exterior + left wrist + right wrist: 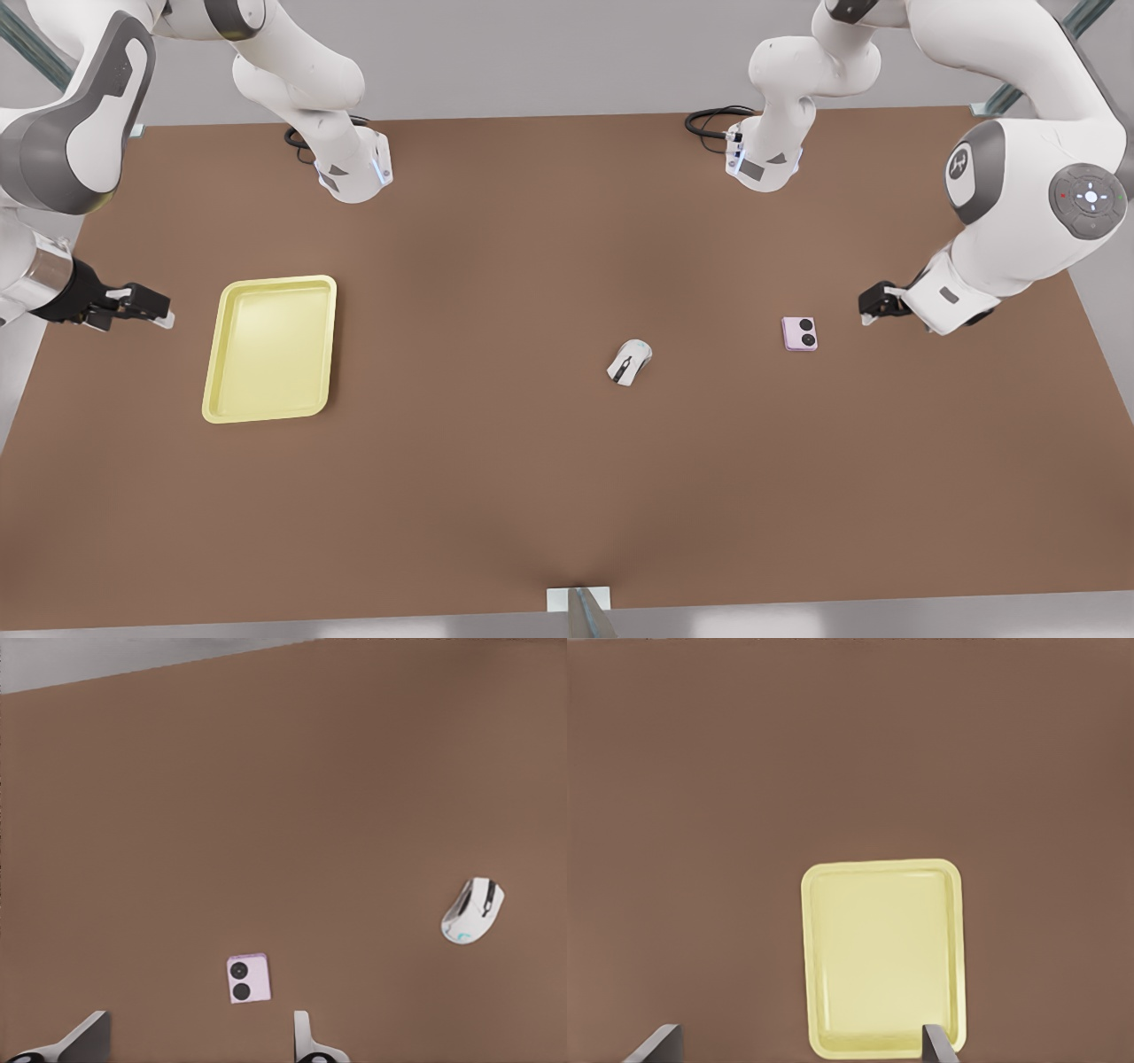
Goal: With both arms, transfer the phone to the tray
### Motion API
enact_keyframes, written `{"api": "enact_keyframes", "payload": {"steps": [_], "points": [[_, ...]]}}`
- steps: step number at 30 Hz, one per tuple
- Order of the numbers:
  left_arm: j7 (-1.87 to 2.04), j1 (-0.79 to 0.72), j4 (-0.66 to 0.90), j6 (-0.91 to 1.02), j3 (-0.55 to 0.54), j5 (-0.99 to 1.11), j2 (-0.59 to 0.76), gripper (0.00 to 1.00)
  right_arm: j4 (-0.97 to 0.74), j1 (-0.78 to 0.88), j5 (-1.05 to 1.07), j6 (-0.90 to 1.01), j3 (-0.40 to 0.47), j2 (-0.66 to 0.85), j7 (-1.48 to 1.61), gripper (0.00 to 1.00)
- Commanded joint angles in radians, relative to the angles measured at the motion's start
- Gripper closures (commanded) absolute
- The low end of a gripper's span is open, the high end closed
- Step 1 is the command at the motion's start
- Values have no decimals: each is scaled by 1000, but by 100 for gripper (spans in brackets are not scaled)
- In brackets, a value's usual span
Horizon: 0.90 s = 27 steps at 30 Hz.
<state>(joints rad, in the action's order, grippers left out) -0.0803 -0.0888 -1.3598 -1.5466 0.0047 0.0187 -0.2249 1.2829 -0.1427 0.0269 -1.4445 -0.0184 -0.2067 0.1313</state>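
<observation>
Now | brown table (532, 478), grey wall (549, 53) | left gripper (195, 1047), right gripper (802, 1047): jaws spread, empty.

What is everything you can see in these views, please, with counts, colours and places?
phone: one, pale pink, on the table towards the front view's right, near the left gripper
mouse: one, white with dark stripe, near the table's middle, apart from the phone
tray: one, pale yellow, towards the front view's left, nothing in it
table: one, brown
cables: two, black, by the arm bases at the far edge
left gripper: one, black, open, beside the phone
right gripper: one, black, open, beside the tray
arms: two, white and grey
</observation>
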Motion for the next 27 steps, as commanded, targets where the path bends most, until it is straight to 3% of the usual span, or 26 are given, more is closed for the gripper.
{"api": "enact_keyframes", "payload": {"steps": [1, 3, 7, 10, 27], "points": [[-49, 0, -1, -35, 0, 6, 1, 0, 0, 0, 1, -20, 0, 1, 70, 0], [-49, 0, -48, -73, -2, 0, 10, 0, 0, 0, 1, -22, 0, 1, 70, 0], [-15, -2, -531, -504, -3, -11, 165, 0, 0, 0, 1, -20, 0, 1, 70, 0], [-15, -2, -720, -716, -2, -39, 156, 0, 0, 0, 1, -20, 0, 1, 70, 0], [-27, 23, -958, -968, 46, -39, -47, 0, 0, 0, 1, -22, 0, 1, 70, 0]]}}
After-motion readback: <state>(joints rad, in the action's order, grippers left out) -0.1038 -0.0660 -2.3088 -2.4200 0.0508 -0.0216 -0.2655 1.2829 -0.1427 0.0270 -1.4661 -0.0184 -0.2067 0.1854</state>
